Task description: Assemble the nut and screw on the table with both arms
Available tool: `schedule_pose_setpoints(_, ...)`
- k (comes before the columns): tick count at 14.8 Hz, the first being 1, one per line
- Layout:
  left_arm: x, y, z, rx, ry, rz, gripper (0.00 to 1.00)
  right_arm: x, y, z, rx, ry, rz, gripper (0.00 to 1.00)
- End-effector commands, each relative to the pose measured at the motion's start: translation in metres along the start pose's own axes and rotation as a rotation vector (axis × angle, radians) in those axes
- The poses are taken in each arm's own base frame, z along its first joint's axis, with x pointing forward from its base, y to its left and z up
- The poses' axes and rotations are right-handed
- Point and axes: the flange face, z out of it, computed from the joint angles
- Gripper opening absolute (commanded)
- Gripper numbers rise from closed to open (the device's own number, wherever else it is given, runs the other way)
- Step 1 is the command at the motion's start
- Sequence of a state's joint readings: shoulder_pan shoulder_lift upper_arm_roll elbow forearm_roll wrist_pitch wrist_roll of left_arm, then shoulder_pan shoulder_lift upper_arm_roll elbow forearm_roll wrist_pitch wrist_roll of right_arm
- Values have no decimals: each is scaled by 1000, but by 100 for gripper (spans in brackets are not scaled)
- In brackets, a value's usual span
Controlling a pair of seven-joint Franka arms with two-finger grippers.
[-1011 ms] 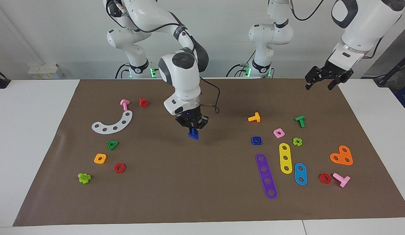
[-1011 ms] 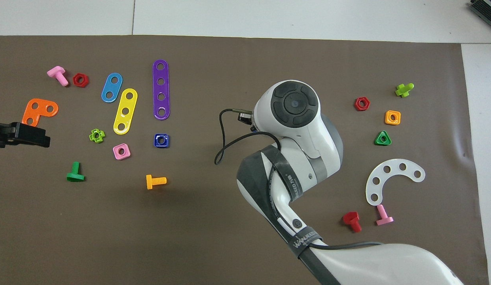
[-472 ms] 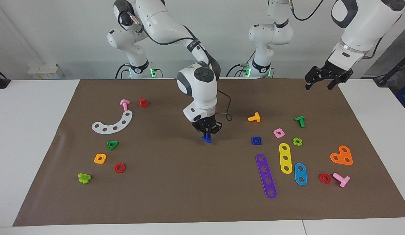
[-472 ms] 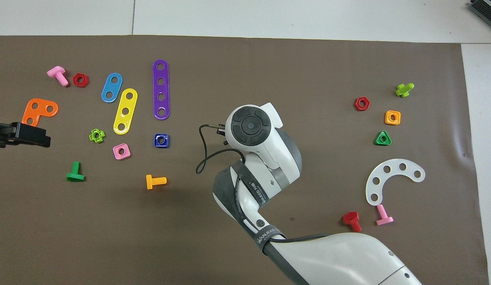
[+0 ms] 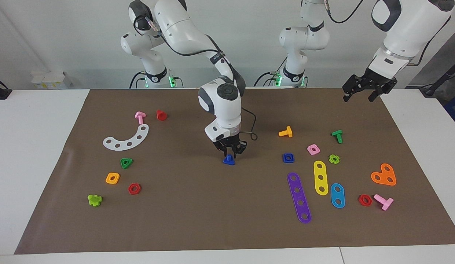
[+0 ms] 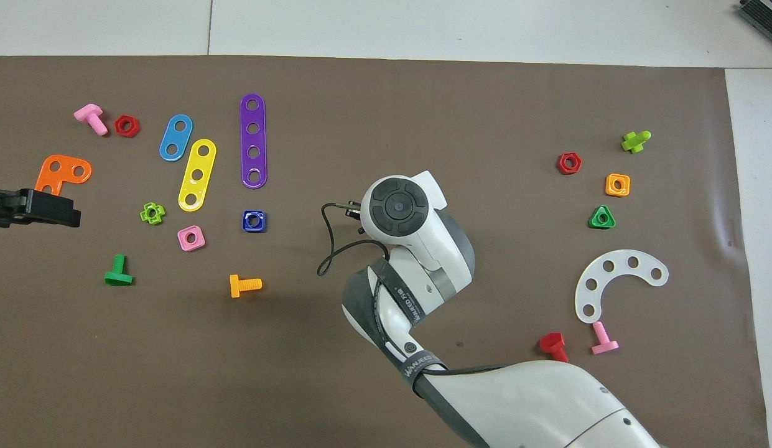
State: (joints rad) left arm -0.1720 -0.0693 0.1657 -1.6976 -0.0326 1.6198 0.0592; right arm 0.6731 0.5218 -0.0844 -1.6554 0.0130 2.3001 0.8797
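The dark-blue screw [image 5: 229, 160] stands on its triangular head on the brown mat [image 5: 198, 205], near the middle of the table. My right gripper [image 5: 231, 150] hangs just above it, fingers open around its shaft. In the overhead view the right arm's wrist [image 6: 398, 205] hides the screw. The dark-blue square nut [image 5: 288, 158] lies flat beside it toward the left arm's end, and shows in the overhead view [image 6: 254, 221] too. My left gripper [image 5: 360, 94] waits, open and empty, high over the mat's edge at the left arm's end [image 6: 59, 211].
Near the nut lie a pink square nut [image 5: 313, 149], an orange screw [image 5: 286, 132], a purple strip [image 5: 299, 197] and a yellow strip [image 5: 320, 177]. Toward the right arm's end lie a white curved strip [image 5: 127, 138], a green triangular nut [image 5: 126, 162] and an orange square nut [image 5: 112, 178].
My right gripper carried the screw toward the left arm's end, set it down on the mat and opened. The left arm has not moved.
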Motion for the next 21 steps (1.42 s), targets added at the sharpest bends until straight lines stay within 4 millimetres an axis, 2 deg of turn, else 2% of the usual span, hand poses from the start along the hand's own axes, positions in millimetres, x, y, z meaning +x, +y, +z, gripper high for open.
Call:
schedule_pose_setpoints(1, -5, 3, 2, -11, 30, -1, 100, 12, 7, -34, 29, 43, 40, 100)
schedule_pose_setpoints(2, -5, 9, 2, -11, 33, 25, 100, 26, 19, -63, 50, 62, 62, 100)
schedule_pose_setpoints(4, -5, 16, 4, -11, 28, 61, 100, 62, 59, -112, 61, 85, 100, 100)
schedule_pose_setpoints(7, -3, 23, 14, -12, 18, 46, 100, 101, 119, -157, 44, 96, 56, 100)
schedule_pose_setpoints(9, 9, 51, 31, -7, 12, 62, 99, 122, 172, -199, 34, 104, 25, 100)
schedule_pose_setpoints(11, 24, 86, 54, -2, 19, 9, 92, 128, 226, -238, 0, 61, -40, 100)
schedule_pose_setpoints(12, 33, 104, 69, 1, 22, 3, 91, 128, 251, -254, -17, 33, -61, 100)
schedule_pose_setpoints(14, 51, 130, 100, 6, 39, 23, 92, 122, 288, -276, -41, -23, -89, 100)
schedule_pose_setpoints(16, 68, 145, 132, -7, 65, 23, 92, 119, 316, -291, -51, -57, -100, 100)
schedule_pose_setpoints(19, 76, 155, 180, 2, 81, 37, 91, 120, 356, -315, -50, -100, -117, 100)
schedule_pose_setpoints(20, 80, 162, 200, 5, 91, 48, 91, 119, 366, -325, -50, -109, -131, 100)
schedule_pose_setpoints(21, 82, 165, 219, 10, 96, 57, 90, 117, 370, -324, -52, -121, -134, 100)
